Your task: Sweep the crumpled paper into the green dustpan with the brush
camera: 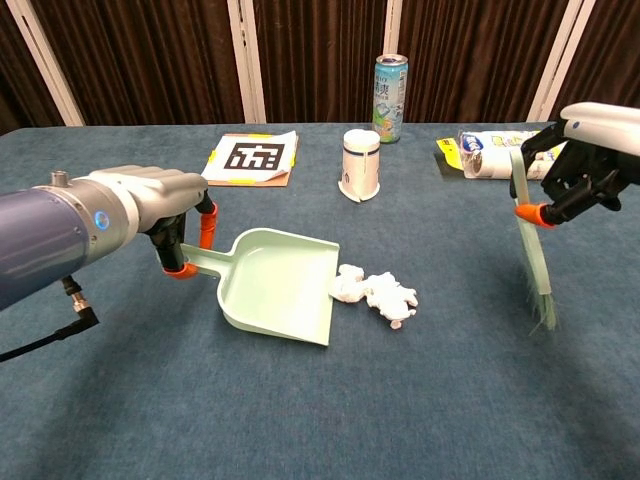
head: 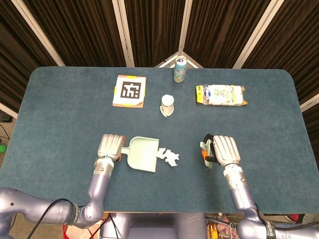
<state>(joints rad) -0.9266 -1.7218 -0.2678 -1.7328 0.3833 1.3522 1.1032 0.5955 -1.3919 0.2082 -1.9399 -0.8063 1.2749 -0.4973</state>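
Covering most of both views, the blue surface (head: pixel 60 109) is carrying everything. Toward seven o'clock, the green dustpan (camera: pixel 280 285) is being gripped by its handle in the left robot hand (camera: pixel 150 205), its open lip touching the crumpled paper (camera: pixel 378 293) near the centre. At four o'clock, the brush (camera: pixel 533 262) is being clasped near its top by the right robot hand (camera: pixel 585 165), bristles down. Judged light and springy, the paper is best pushed low from its right side, never squeezed.

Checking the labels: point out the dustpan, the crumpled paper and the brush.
dustpan (camera: pixel 275 287), chest view, middle of its tray.
crumpled paper (camera: pixel 378 294), chest view, centre of the wad.
brush (camera: pixel 535 267), chest view, green body below the right hand.
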